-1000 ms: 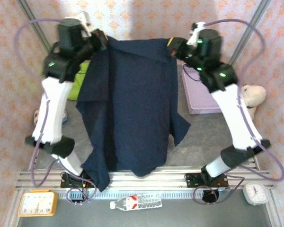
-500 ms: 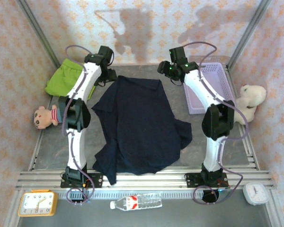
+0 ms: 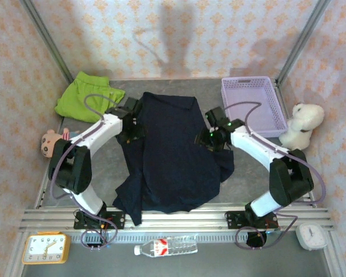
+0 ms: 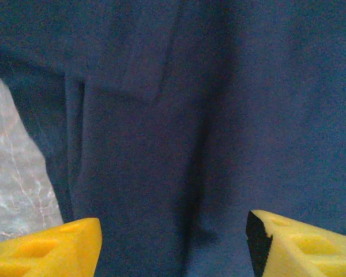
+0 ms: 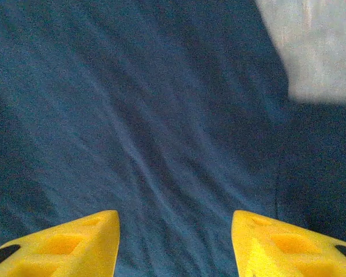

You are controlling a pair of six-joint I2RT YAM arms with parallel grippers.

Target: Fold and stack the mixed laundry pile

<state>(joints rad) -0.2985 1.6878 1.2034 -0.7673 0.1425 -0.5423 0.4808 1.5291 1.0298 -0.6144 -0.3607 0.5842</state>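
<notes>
**A:** Two pairs of jaws, both open with nothing between them. The left gripper (image 3: 130,128) hangs over the left edge of the navy garment (image 3: 170,156), and the right gripper (image 3: 211,138) hangs over its right edge.

**B:** Any bare table (image 3: 104,173)?

**A:** Outside each pair, yes. Grey surface shows just left of the left jaws, past the cloth's edge. More shows ahead and to the right of the right jaws. Between the two pairs it's all navy, lying mostly flat (one folded flap ahead of the left jaws).

**B:** And around them?

**A:** The green garment (image 3: 86,95) lies crumpled well beyond the left jaws, apart from the navy. The basket (image 3: 251,83) stands beyond the right jaws, with a strip of table between it and the cloth. The plush (image 3: 300,124) sits to the basket's right. A doll (image 3: 49,141) lies beside the left arm's elbow.
</notes>
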